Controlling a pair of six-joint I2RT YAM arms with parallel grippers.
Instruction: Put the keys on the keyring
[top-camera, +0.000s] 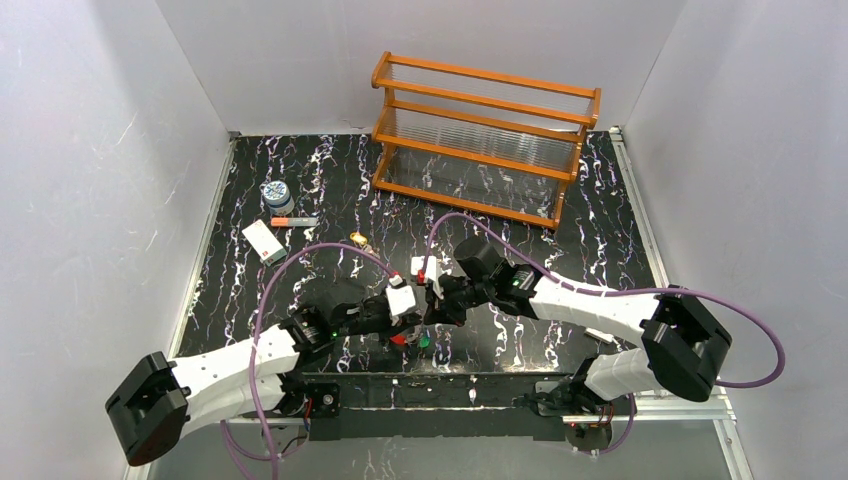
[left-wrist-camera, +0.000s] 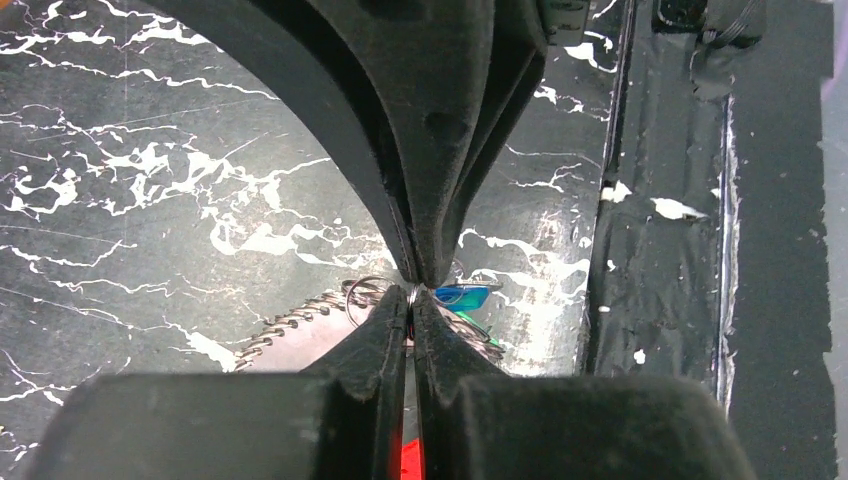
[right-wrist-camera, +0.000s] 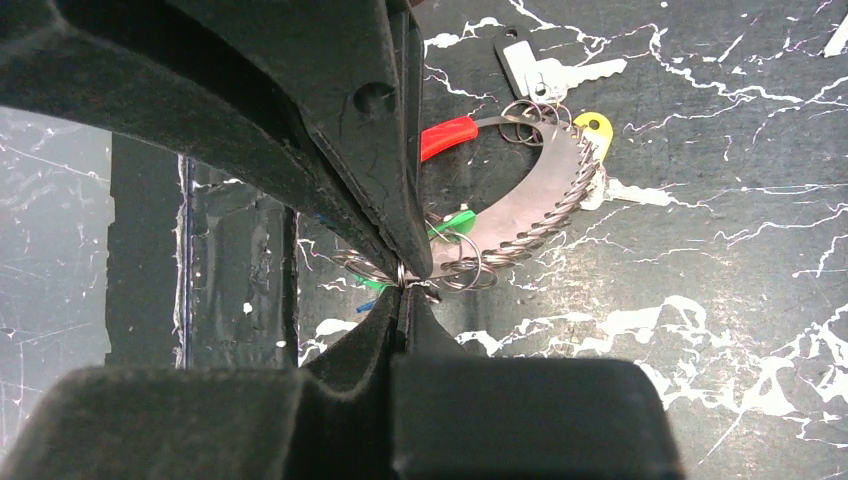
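The left gripper (left-wrist-camera: 412, 298) was clenched, its tips pinching a small wire ring (right-wrist-camera: 402, 276) low over the marbled table (top-camera: 560, 240). The right gripper (right-wrist-camera: 403, 296) met it tip to tip and was clamped on the same ring. Whether that ring belonged to a key could not be told.

The keyring (right-wrist-camera: 535, 200), a curved steel band with a wire coil and a red piece, lay just beside them. A blue-headed key (left-wrist-camera: 465, 295) and a green-headed key were among its loops; a yellow-headed key lay apart on the table.

The step looked like threading. The next move probably called for a fine, steady feed without the wire slipping. The tangled loops crowded the tips. The patterned jar (top-camera: 277, 193), white card (top-camera: 263, 241) and wooden rack (top-camera: 485, 140) stood well apart.
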